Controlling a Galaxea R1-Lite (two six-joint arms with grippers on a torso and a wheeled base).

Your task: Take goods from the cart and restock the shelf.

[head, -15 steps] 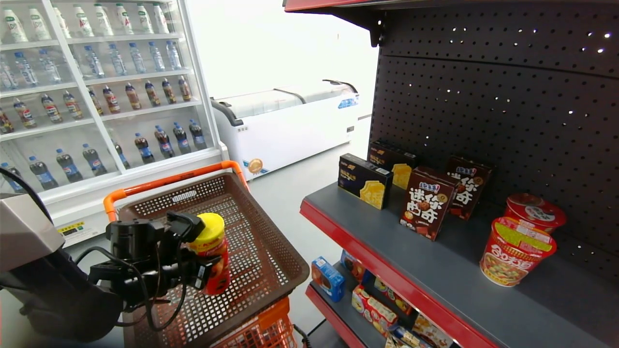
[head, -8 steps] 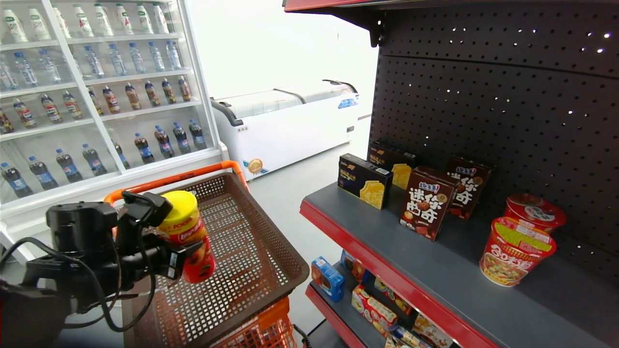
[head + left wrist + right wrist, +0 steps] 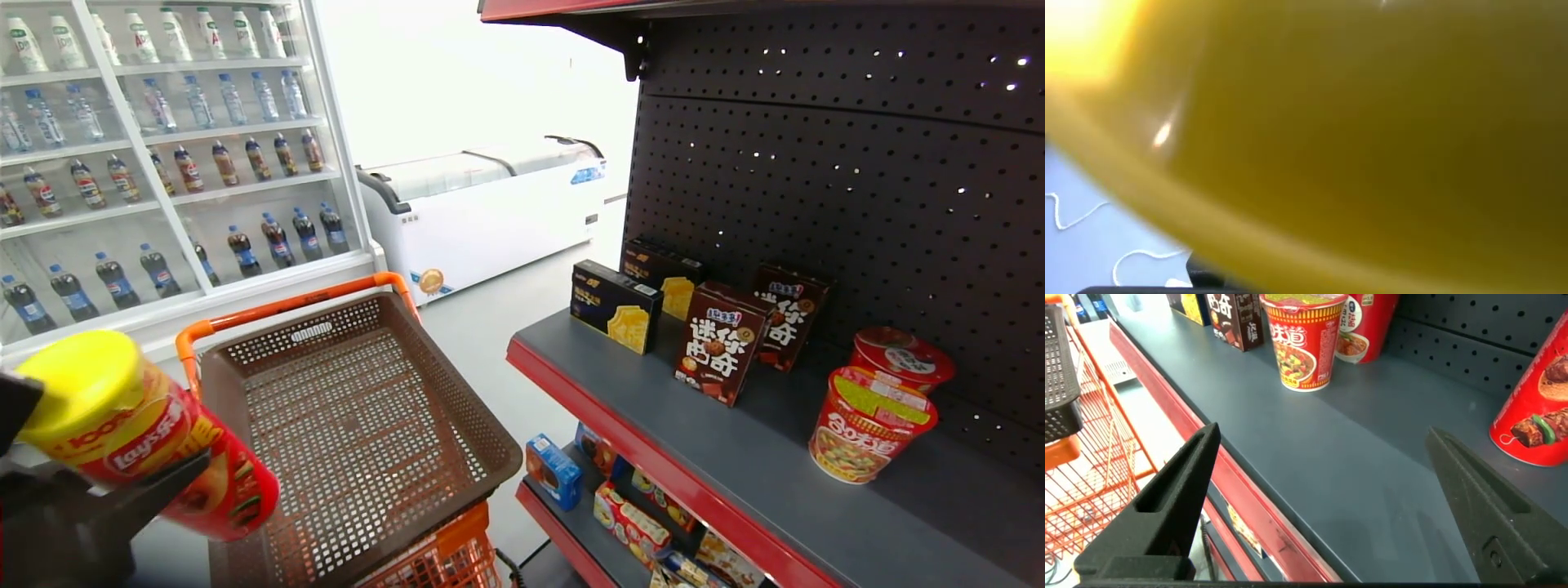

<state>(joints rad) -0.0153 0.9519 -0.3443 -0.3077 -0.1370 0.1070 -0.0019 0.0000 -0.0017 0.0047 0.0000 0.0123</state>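
Left gripper (image 3: 86, 478) at lower left of the head frame, jaws clamped on a red cylindrical chip can with yellow plastic lid (image 3: 155, 445). The can is tilted, lid toward the upper left, just left of the brown perforated plastic cart basket (image 3: 359, 408) with orange handle. In the left wrist view the yellow lid (image 3: 1331, 122) sits close to the lens. Right gripper (image 3: 1323, 514) has its jaws spread wide, holding nothing, over the grey shelf board with red front edge (image 3: 1372, 474). A red noodle cup (image 3: 1300, 339) stands on the board beyond it. Brown snack boxes (image 3: 718, 343) centre right on the shelf.
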